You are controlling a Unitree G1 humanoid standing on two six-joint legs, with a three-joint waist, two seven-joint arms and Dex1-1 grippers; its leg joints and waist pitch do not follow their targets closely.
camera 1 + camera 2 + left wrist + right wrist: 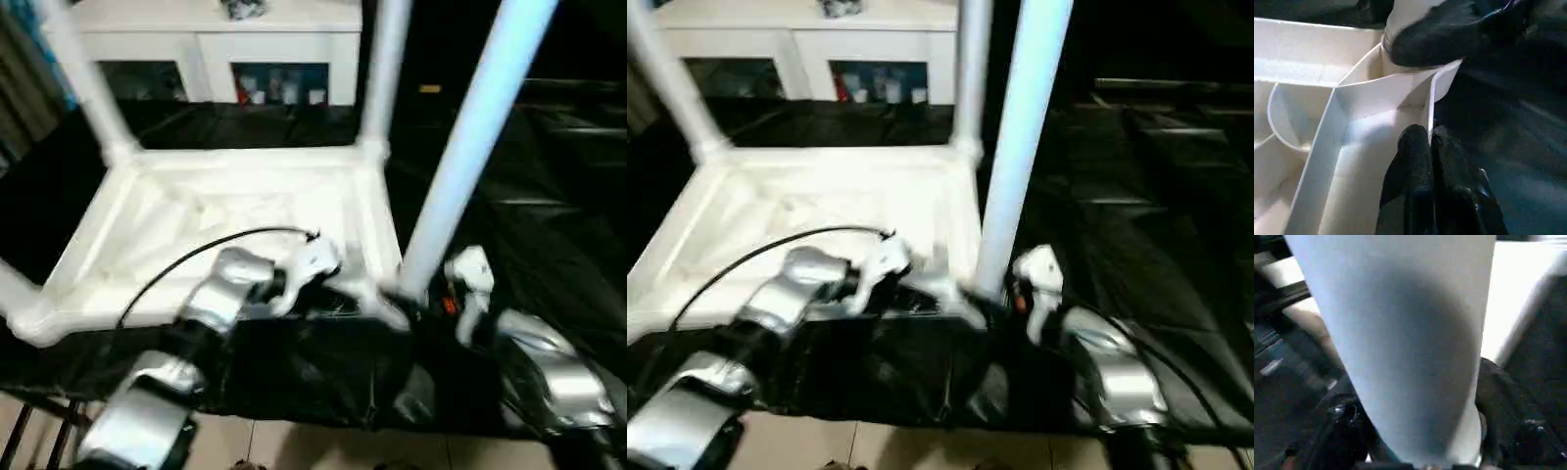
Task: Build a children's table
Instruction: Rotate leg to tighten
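While the table top [225,220] lay underside-up on the black cloth [549,196], the right gripper [1415,450] clasped a leg [470,147] standing at its near right corner socket; two far legs stood upright. Left gripper [1430,147] pinched the top's near rim wall beside that socket.

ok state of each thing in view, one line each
table top: upside down on the black cloth, ribbed underside up
far legs: two standing in the far corner sockets
near-right leg: tilted, lower end at the near-right corner socket
left gripper: shut on the table top's rim
right gripper: shut on the near-right leg
cabinet: glass doors closed
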